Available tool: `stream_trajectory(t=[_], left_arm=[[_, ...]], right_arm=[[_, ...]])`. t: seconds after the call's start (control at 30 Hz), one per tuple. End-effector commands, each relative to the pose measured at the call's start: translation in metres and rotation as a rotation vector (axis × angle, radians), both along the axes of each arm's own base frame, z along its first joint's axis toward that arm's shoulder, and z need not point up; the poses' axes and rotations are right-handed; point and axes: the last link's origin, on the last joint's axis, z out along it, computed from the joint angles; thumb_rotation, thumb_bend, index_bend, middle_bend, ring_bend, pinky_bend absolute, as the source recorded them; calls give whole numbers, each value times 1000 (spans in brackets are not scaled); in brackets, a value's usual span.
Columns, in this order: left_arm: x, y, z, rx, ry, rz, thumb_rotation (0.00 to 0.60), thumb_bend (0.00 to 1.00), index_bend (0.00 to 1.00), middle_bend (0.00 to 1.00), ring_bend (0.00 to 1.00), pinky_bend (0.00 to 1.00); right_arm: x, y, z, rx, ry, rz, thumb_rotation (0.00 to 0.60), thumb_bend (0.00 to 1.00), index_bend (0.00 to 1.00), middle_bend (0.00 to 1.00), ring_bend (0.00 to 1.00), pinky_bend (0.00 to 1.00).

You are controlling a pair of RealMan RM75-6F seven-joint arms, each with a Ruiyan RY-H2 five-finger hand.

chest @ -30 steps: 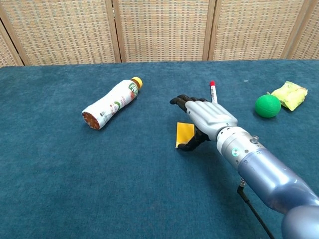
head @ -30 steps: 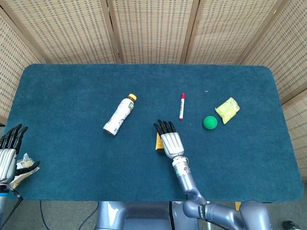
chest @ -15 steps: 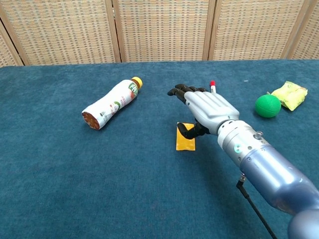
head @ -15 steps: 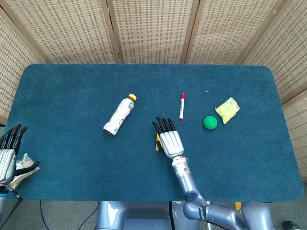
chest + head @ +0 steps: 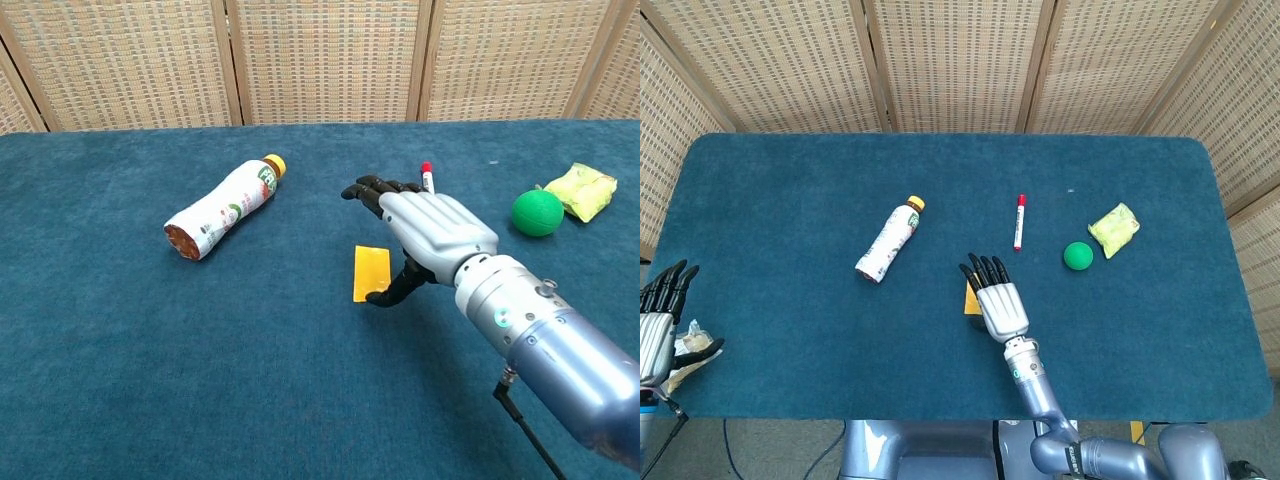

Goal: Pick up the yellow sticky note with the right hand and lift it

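Yellow against the blue felt, the sticky note [image 5: 371, 273] lies flat on the table [image 5: 120, 380], just left of the right hand [image 5: 425, 232]. That hand hovers palm-down beside it, its dark fingers [image 5: 370, 190] stretched forward and apart, the thumb curled down toward the note's near right corner; whether the thumb touches the paper, I cannot tell. Nothing is held in it. From the head view the hand [image 5: 996, 298] covers most of the note [image 5: 969, 297]. Further back lie a bottle [image 5: 222, 207] on its side, a red-capped marker [image 5: 427, 181], a green ball [image 5: 538, 212] and a yellow packet [image 5: 580, 190]. At the table's near left edge the left hand [image 5: 660, 325] hovers with fingers spread, beside crumpled paper [image 5: 690, 350].
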Motion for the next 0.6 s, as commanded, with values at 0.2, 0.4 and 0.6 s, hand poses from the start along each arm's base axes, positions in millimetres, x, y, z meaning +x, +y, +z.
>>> stream_trajectory(t=[0.2, 0.4, 0.6], left_arm=[[0, 0, 1, 3, -1, -1, 600, 98, 0, 0, 0, 81], [-1, 1, -1, -3, 2, 4, 600, 97, 0, 0, 0, 81], [-2, 2, -1, -6, 5, 11, 600, 98, 0, 0, 0, 81]], right_arm=[[-1, -2, -11, 26, 6, -15, 600, 290, 111, 0, 0, 0], [-1, -9, -17, 29, 8, -26, 600, 290, 111, 0, 0, 0], [-3, -15, -22, 35, 15, -37, 600, 290, 111, 0, 0, 0]])
